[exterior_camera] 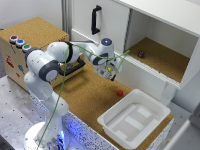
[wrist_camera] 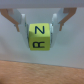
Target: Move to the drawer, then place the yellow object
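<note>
In the wrist view a yellow object (wrist_camera: 40,37), a small cube with black letters on its faces, sits clamped between my two fingers (wrist_camera: 22,22). My gripper (wrist_camera: 43,27) is shut on it and holds it above a cork surface. In the exterior view my gripper (exterior_camera: 111,71) hangs over the cork floor, in front of the white cabinet. The drawer (exterior_camera: 75,70), with its black bar handle, belongs to the cork-topped wooden box (exterior_camera: 31,35) and lies toward the exterior view's left of the gripper. My arm hides part of it.
A small red ball (exterior_camera: 120,92) lies on the cork just beyond the gripper. A white plastic tub (exterior_camera: 134,117) stands at the exterior view's lower right. A white cabinet door with a black handle (exterior_camera: 95,20) is behind, beside an open compartment holding a small dark object (exterior_camera: 141,54).
</note>
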Action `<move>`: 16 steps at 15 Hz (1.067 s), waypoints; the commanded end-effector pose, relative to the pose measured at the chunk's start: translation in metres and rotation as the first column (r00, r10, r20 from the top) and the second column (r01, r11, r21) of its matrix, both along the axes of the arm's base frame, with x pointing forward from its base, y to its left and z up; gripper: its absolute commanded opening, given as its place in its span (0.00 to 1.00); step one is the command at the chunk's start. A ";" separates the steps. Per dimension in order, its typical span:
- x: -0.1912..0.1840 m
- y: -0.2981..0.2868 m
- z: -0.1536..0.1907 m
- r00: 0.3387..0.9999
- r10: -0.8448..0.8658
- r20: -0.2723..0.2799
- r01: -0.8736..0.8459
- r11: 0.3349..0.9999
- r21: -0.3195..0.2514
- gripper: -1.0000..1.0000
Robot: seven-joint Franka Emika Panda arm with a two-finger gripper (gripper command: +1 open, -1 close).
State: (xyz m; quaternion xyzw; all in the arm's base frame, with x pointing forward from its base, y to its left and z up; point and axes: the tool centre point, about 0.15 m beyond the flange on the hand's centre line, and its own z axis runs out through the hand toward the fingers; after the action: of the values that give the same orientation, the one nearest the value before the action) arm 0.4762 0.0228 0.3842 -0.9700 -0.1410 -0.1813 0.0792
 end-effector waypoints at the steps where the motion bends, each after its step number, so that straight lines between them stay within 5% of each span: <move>1: -0.029 0.092 0.069 0.974 0.223 -0.048 -0.220 0.973 0.061 0.00; 8: -0.082 0.230 0.059 0.848 0.511 -0.140 -0.503 0.860 0.085 0.00; 14: -0.155 0.297 -0.017 0.703 0.676 -0.223 -0.710 0.686 -0.159 0.00; 16: -0.170 0.302 -0.044 0.662 0.707 -0.247 -0.749 0.633 -0.195 0.00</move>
State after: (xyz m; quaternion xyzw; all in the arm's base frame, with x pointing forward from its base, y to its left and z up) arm 0.3393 0.2851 0.3993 -0.8694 -0.4765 -0.0614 0.1155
